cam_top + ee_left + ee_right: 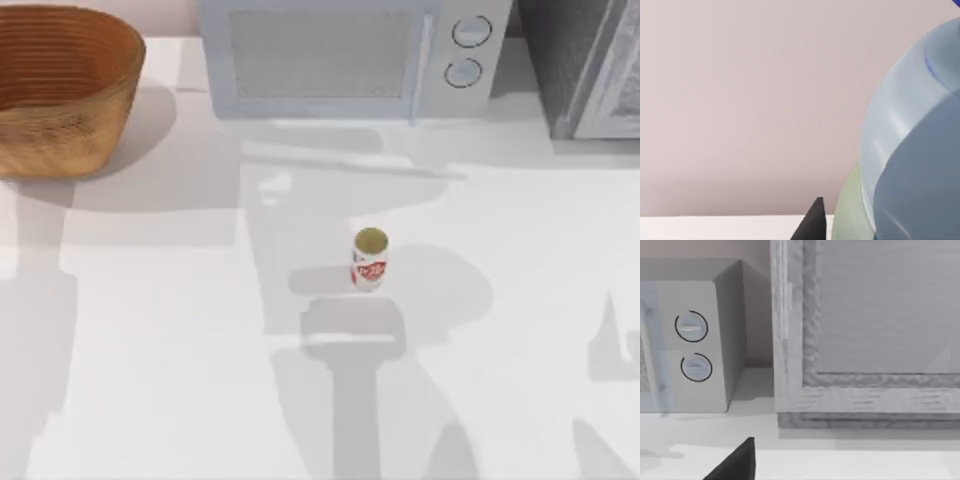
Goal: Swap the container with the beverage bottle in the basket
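The container (369, 259), a small white cylinder with a red label and a gold top, stands upright near the middle of the table. At the table's far left corner sits the wicker basket (60, 90), and I see nothing in the visible part of its inside. The blue translucent beverage bottle (920, 150) looms very close in the left wrist view, raised in front of the wall. My left gripper is shut on it, one dark fingertip (812, 222) showing beside it. One dark fingertip (735, 465) of my right gripper shows well off to the side, open and holding nothing.
A microwave (340, 55) stands at the back centre, with a grey cabinet (590, 60) at the back right. The right wrist view faces the microwave's dials (692, 347) and the cabinet's framed door (875, 330). Arm shadows fall across the table around the container.
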`<action>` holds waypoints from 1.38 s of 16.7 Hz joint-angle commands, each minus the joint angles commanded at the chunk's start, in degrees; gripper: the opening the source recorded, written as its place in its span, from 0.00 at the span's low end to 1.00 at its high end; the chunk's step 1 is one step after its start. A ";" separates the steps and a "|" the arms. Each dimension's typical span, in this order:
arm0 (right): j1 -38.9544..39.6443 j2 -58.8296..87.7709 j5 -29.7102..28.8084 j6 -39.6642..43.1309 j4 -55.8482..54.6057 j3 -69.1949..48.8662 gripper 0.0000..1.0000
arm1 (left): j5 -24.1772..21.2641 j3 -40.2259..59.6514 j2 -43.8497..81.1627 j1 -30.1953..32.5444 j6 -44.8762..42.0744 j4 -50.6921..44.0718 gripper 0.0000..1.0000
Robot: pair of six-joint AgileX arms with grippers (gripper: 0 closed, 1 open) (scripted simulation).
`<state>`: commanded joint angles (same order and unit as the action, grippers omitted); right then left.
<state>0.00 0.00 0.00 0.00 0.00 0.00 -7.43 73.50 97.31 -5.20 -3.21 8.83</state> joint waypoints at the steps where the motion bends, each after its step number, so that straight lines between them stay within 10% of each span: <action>1: 0.00 0.00 0.00 0.00 0.00 0.00 1.00 | 0.04 0.23 0.72 0.07 0.02 0.49 0.00; 12: 0.00 0.00 0.00 0.00 0.00 0.00 1.00 | 0.33 1.70 5.70 0.59 0.15 3.98 0.00; 23: 0.00 0.00 0.00 0.00 0.00 0.00 1.00 | 0.33 1.70 5.70 0.59 0.15 3.98 0.83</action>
<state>0.00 0.00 0.00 0.00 0.00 0.00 -7.10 75.20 103.00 -4.61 -3.06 12.81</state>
